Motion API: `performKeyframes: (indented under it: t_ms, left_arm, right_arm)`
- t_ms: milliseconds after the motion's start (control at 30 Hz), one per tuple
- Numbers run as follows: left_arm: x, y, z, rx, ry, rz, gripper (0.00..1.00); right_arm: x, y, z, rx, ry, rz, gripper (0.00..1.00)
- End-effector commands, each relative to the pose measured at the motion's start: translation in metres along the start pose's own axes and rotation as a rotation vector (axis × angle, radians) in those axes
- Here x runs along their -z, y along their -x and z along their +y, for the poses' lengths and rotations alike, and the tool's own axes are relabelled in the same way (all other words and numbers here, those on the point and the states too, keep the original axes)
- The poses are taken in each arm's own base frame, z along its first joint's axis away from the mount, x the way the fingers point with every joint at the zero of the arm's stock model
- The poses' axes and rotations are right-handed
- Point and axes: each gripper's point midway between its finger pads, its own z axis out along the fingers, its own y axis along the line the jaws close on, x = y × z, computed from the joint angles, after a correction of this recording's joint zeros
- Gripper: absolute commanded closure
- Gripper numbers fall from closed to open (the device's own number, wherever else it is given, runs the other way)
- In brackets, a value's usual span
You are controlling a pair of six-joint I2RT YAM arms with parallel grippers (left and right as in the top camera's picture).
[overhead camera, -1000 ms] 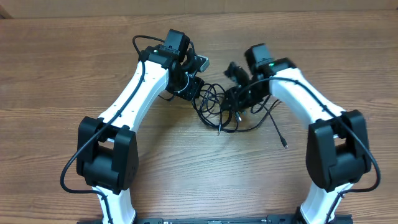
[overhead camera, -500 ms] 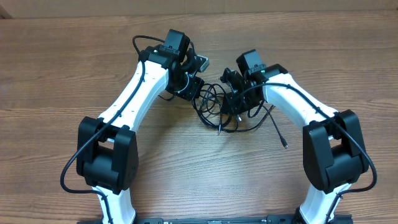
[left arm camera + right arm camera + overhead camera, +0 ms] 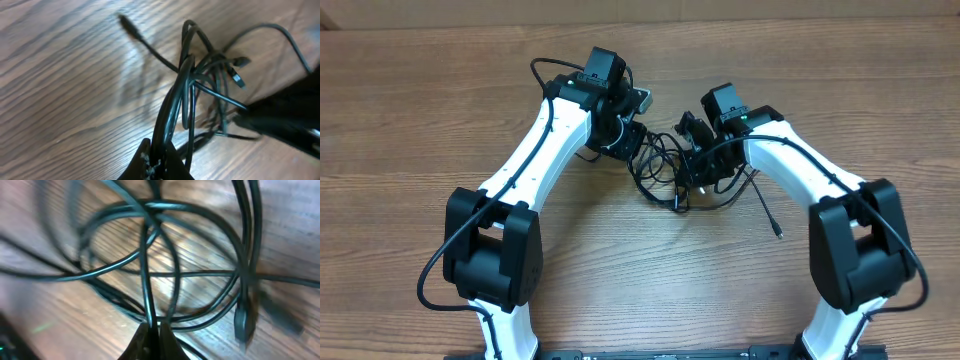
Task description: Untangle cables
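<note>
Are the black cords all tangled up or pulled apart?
Tangled. The cables sit bunched in one pile of crossing loops, and both wrist views show strands looping over each other.

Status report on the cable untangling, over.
Left claw shut on the cables. Right claw shut on them too. Tangle in one bunch, not yet apart. Nothing else in the way.

Cables (image 3: 670, 175): thin black cords, tangled in overlapping loops and bunched on the table (image 3: 420, 120) near its centre. One loose strand trails out to the right. It ends in a small plug (image 3: 777, 232) lying flat, clear of the bunch.
</note>
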Motion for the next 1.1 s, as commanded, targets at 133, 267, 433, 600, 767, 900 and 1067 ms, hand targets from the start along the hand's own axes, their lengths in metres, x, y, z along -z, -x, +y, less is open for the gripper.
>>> performKeyframes:
  t_ms: [133, 267, 433, 600, 767, 900, 1067]
  left_arm:
    - [0.005, 0.001, 0.022, 0.129, 0.122, -0.02, 0.96]
    - [0.005, 0.002, 0.024, 0.14, 0.139, -0.024, 0.96]
    - [0.006, 0.002, 0.024, 0.155, 0.139, -0.024, 0.96]
    - [0.005, 0.002, 0.024, 0.158, 0.139, -0.024, 0.96]
    - [0.005, 0.002, 0.024, 0.158, 0.139, -0.024, 0.96]
    - [0.005, 0.002, 0.024, 0.158, 0.139, -0.024, 0.96]
    - [0.005, 0.002, 0.024, 0.158, 0.139, -0.024, 0.96]
  right_arm:
    - [0.076, 0.025, 0.012, -0.032, 0.029, -0.182, 0.96]
    - [0.089, 0.021, -0.019, -0.218, -0.001, -0.19, 0.96]
    - [0.099, 0.013, -0.072, -0.727, -0.209, -0.258, 0.96]
    - [0.101, 0.004, -0.086, -1.014, -0.271, -0.302, 0.96]
    - [0.1, 0.0, -0.087, -1.038, -0.282, -0.291, 0.96]
    - [0.097, -0.013, -0.086, -1.045, -0.306, -0.237, 0.89]
    - [0.09, -0.03, -0.087, -0.98, -0.334, -0.165, 0.86]
